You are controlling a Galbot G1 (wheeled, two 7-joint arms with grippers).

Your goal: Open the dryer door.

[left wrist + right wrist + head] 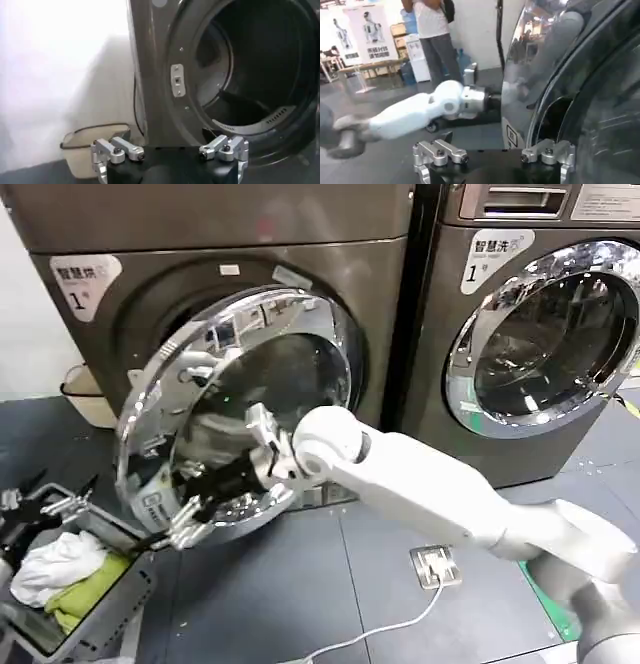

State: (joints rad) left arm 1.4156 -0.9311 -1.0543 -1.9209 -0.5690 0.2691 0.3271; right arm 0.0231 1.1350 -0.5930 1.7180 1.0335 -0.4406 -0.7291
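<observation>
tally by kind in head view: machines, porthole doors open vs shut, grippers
Machines: 2 (left, right)
Doors open: 1, the dryer door
Doors shut: 1, right door
Grippers: 2, left gripper, right gripper
Total: 6

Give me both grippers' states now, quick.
Left gripper: open, holding nothing, low by the laundry basket.
Right gripper: open, at the lower rim of the swung-out dryer door, gripping nothing.
</observation>
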